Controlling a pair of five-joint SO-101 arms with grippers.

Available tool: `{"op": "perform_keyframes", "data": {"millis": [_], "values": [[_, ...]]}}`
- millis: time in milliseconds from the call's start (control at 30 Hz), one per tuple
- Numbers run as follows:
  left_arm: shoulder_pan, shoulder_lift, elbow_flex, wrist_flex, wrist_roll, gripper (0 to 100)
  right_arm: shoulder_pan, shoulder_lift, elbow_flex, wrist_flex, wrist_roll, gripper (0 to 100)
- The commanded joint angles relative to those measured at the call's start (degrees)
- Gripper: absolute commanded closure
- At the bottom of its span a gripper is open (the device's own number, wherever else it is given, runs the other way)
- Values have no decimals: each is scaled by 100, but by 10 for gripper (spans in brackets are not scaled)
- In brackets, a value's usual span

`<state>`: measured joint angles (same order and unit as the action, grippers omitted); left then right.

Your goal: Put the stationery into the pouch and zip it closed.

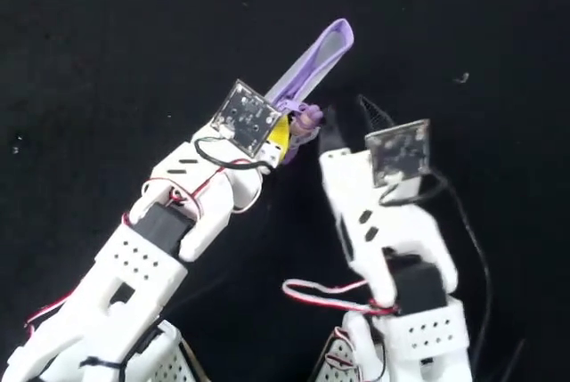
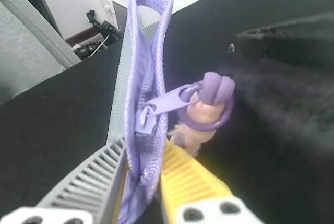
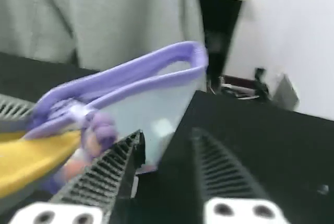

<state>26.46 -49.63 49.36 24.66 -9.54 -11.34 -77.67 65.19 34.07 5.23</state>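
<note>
A purple pouch [image 1: 316, 57] with a pale see-through side is held up off the black table, slanting up and away. My left gripper [image 1: 285, 137] is shut on its near end; in the left wrist view the grey and yellow fingers [image 2: 188, 177] clamp the pouch's [image 2: 148, 51] zipper edge. The zipper pull [image 2: 167, 101] sits just past those fingers, with a purple-and-peach charm [image 2: 214, 93] hanging from it. My right gripper [image 1: 349, 124] stands open right beside the charm [image 3: 99, 130], its black fingers [image 3: 112, 164] holding nothing, with the pouch [image 3: 156, 93] just ahead. I cannot see what the pouch holds.
The black table [image 1: 107, 70] spreads wide to the left, right and back of both arms. Red and white cables [image 1: 321, 291] loop near the right arm's base. Grey curtain and room clutter lie beyond the far edge.
</note>
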Motion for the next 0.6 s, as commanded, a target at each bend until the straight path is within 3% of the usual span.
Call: {"op": "perform_keyframes", "data": {"millis": [0, 133, 267, 367, 567], "values": [[57, -387, -110, -9, 141, 972, -360, -910, 312, -44, -70, 742], [57, -308, -110, -9, 141, 972, -457, -2018, 479, 519, -53, 756], [92, -176, -127, -9, 141, 972, -1011, -2712, 1042, 519, 0, 762], [92, -176, -119, -9, 141, 972, -1398, -2800, 1376, 281, 193, 762], [110, -202, -110, 26, 123, 972, -1415, -2466, 1666, -308, 185, 762]]}}
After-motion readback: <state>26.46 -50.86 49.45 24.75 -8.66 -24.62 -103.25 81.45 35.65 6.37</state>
